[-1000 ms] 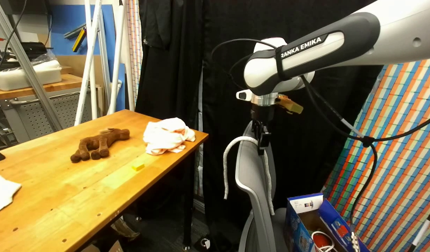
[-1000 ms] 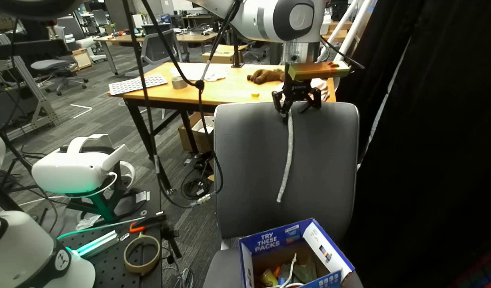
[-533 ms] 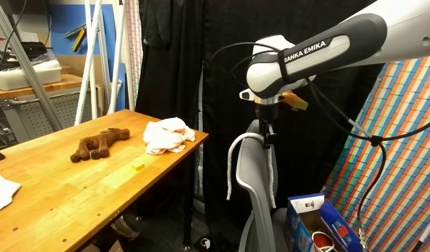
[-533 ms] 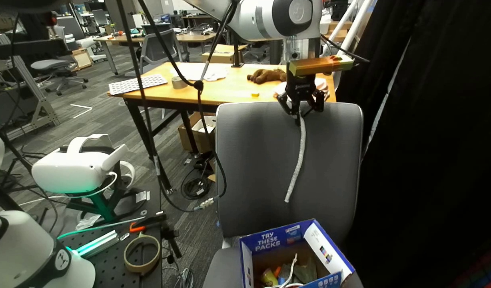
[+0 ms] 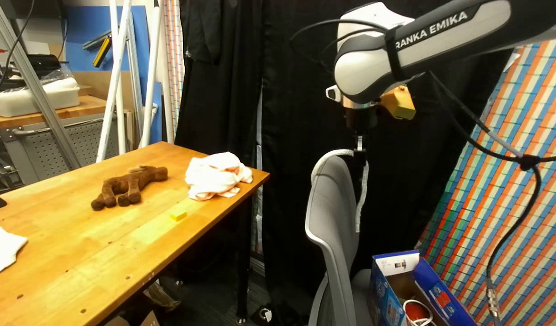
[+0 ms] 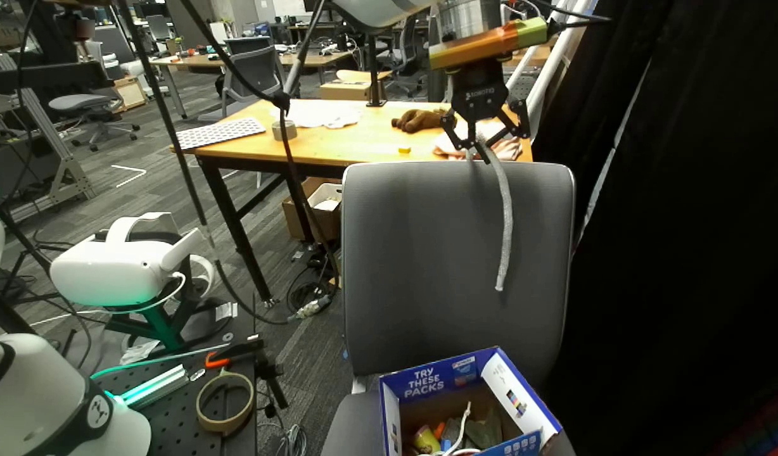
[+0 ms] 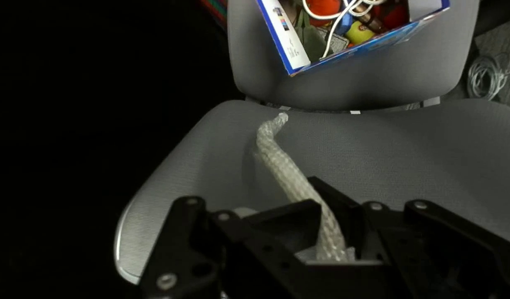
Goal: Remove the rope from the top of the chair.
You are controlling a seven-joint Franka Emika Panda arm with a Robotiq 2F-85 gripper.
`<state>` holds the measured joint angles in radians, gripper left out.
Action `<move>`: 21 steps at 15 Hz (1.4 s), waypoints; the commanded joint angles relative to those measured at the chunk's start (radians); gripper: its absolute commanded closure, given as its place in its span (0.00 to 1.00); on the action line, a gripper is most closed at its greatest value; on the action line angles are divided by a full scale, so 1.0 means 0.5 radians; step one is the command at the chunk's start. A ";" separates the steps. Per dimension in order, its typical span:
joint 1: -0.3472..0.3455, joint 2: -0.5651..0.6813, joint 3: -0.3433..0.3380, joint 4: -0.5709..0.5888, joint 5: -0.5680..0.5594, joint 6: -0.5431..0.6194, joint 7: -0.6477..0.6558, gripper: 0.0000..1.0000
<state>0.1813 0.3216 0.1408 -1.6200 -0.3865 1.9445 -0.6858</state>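
The light grey braided rope [image 5: 322, 164] lies over the top edge of the grey chair [image 5: 328, 208] backrest. My gripper [image 5: 360, 156] is just above that edge on the seat side and is shut on the rope. One rope end hangs free below the fingers in front of the backrest in an exterior view [image 6: 505, 221]. The other, table-side part still rests over the top edge. In the wrist view the rope [image 7: 288, 172] runs between the two black fingers [image 7: 323, 203], with the chair backrest [image 7: 363, 149] below. The gripper also shows in an exterior view [image 6: 479, 149].
An open blue box [image 6: 420, 383] with mixed items stands on the chair seat. A wooden table [image 5: 79, 235] behind the backrest holds a brown plush toy [image 5: 128, 184], a pink cloth [image 5: 217, 174] and a yellow block [image 5: 178, 215]. Arm cables [image 6: 287, 164] hang beside the chair.
My gripper has risen and moved toward the seat side with the rope held. The rope's table-side end has been drawn up close to the chair top, and the front end hangs higher.
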 commanded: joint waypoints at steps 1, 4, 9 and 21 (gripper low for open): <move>0.006 -0.277 0.004 -0.267 0.046 -0.061 0.402 0.98; -0.023 -0.315 -0.003 -0.430 0.094 -0.102 0.691 0.98; -0.081 -0.091 -0.078 -0.562 0.134 -0.088 1.097 0.98; -0.307 0.419 -0.156 -0.335 0.927 -0.161 1.386 0.98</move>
<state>0.0719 0.4603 0.0593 -1.8654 -0.0379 1.8807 0.0169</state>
